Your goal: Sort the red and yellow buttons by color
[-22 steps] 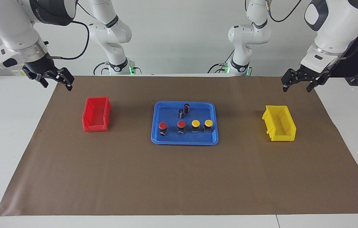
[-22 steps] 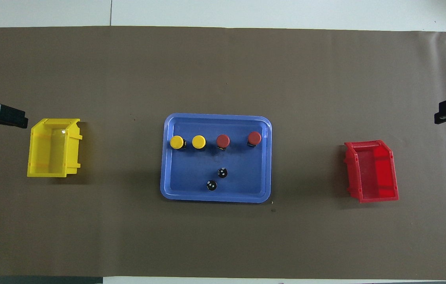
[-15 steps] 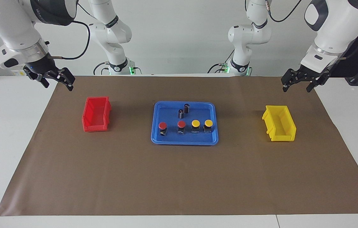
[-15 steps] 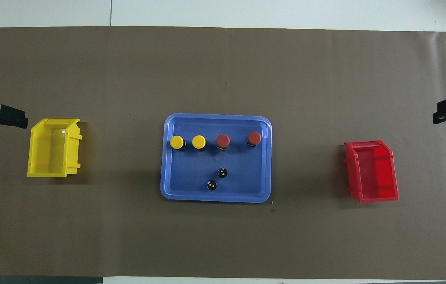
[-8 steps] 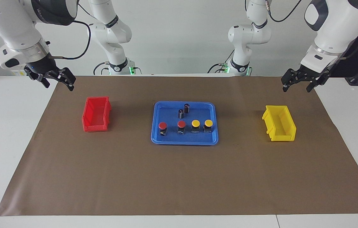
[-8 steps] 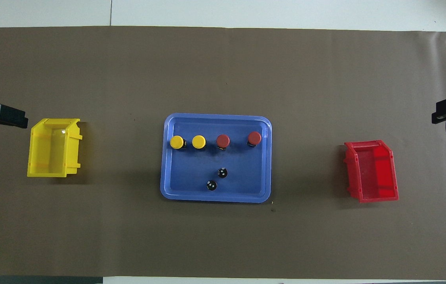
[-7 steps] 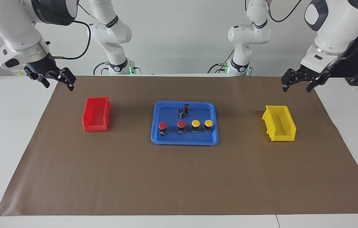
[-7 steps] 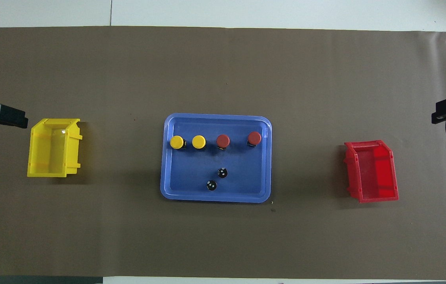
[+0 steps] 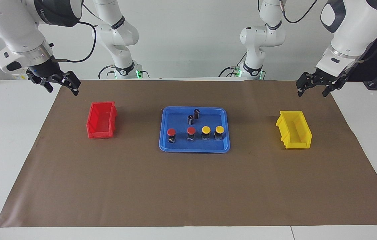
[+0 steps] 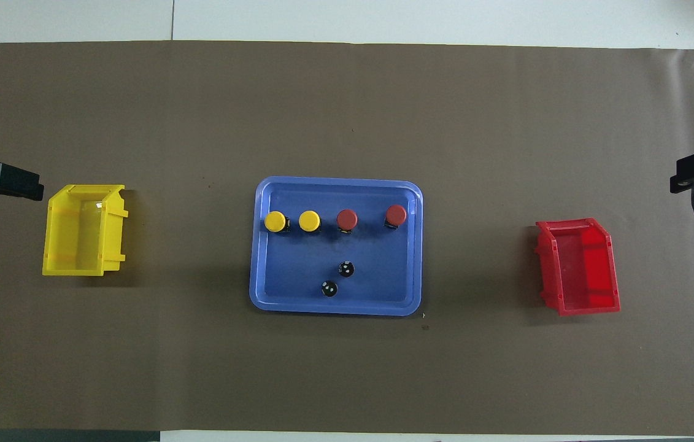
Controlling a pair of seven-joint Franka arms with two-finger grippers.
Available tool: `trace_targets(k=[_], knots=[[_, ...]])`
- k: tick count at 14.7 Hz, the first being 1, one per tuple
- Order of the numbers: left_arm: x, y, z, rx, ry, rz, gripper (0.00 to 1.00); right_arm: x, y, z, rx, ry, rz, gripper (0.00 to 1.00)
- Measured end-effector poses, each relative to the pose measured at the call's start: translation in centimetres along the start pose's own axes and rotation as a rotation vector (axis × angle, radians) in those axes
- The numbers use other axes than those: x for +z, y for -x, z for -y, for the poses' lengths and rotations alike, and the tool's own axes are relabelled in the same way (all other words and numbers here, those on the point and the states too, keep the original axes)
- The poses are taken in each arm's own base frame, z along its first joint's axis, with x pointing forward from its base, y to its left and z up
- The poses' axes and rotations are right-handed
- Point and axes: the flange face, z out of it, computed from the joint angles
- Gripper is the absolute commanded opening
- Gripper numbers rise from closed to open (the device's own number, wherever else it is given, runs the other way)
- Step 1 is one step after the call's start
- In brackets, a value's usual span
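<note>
Waiting in a row on the blue tray [image 9: 163,133], at its 6 o'clock edge in the facing view: red and yellow buttons [image 9: 191,131], likely light, rigid, best pinched at boxy bases. Hovering empty, fingers spread wide: left gripper [image 9: 312,87], right gripper [image 9: 62,85].

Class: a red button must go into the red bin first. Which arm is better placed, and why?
The right arm. Its open claw hangs by the red bin, and both red buttons stand at that end of the tray. The left claw, also open, hangs by the yellow bin.
</note>
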Motion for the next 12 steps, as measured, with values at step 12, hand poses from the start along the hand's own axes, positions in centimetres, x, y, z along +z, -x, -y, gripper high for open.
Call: trace_targets(k=[12], knots=[[0.0, 0.1, 0.0, 0.000, 0.000, 0.002, 1.00, 4.7, -3.5, 25.0, -0.025, -0.041, -0.068, 1.00]])
